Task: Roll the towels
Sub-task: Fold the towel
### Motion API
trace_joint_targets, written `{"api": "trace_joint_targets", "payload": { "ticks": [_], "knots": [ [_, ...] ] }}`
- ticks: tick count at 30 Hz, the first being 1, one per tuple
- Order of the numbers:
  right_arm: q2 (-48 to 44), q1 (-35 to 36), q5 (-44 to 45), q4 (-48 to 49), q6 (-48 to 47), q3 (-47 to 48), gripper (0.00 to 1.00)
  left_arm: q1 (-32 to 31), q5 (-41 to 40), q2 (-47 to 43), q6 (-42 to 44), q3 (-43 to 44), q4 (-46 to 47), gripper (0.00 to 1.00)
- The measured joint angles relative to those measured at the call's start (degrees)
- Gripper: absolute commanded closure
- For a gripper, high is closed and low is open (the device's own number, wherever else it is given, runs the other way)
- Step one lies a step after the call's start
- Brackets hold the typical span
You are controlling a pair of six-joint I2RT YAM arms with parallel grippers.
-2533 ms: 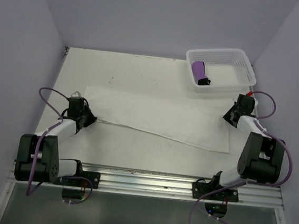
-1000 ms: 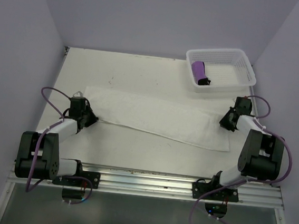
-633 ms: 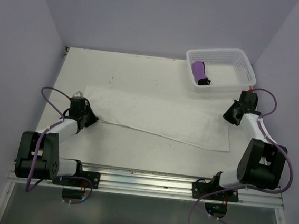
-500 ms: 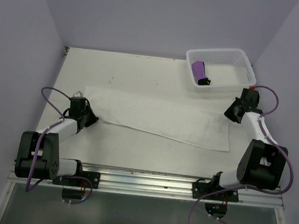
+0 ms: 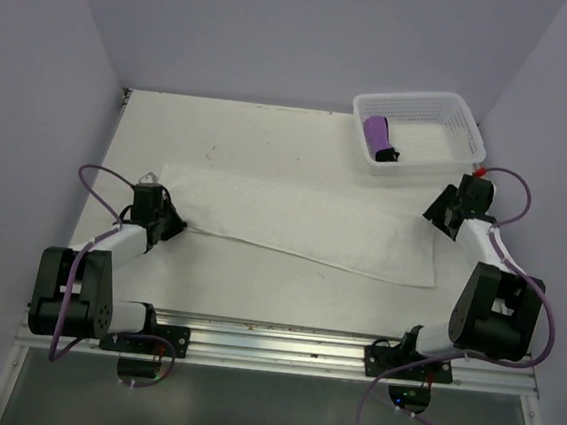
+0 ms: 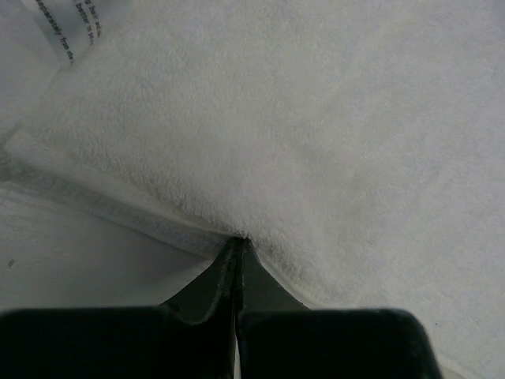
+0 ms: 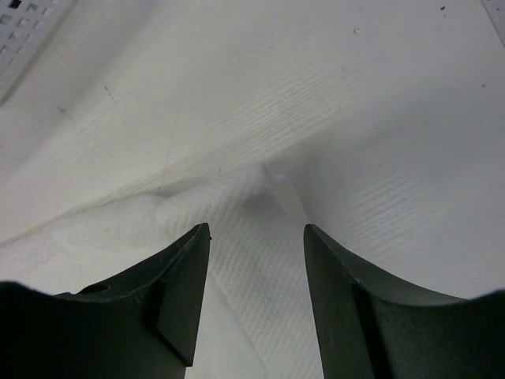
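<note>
The large white towel (image 5: 292,223) lies spread flat across the table. My left gripper (image 5: 176,226) is shut on its near-left edge; in the left wrist view the closed fingertips (image 6: 237,243) pinch the towel's hem (image 6: 316,158). My right gripper (image 5: 434,215) is open and empty just above the towel's far-right corner; in the right wrist view that corner (image 7: 260,197) lies between the spread fingers (image 7: 185,276). The small purple towel (image 5: 376,135) lies rolled up inside the white basket (image 5: 468,140).
The basket stands at the table's far right, close behind my right gripper; its perforated wall shows in the right wrist view (image 7: 24,31). A printed label (image 6: 67,31) sits at the towel's left corner. Purple walls enclose the table on three sides.
My right gripper dipped toward the towel's far-right corner, then drew back up toward the basket, open. The left gripper and the towel have not moved.
</note>
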Motion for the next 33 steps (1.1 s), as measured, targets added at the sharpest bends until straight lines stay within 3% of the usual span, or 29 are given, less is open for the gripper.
{"api": "trace_joint_targets", "payload": {
  "ticks": [9, 19, 33],
  "knots": [
    [2.6, -8.8, -7.4, 13.1, 3.1, -5.7, 0.43, 0.0, 0.2, 0.3, 0.1, 0.1, 0.1, 1.0],
    [6.6, -9.6, -15.9, 26.2, 6.9, -11.1, 0.43, 0.0, 1.0, 1.2, 0.2, 0.5, 1.0, 1.0],
    [1.0, -9.7, -16.7, 25.8, 8.7, -12.3, 0.42, -0.1, 1.0, 1.5, 0.2, 0.5, 1.5, 1.0]
  ]
}}
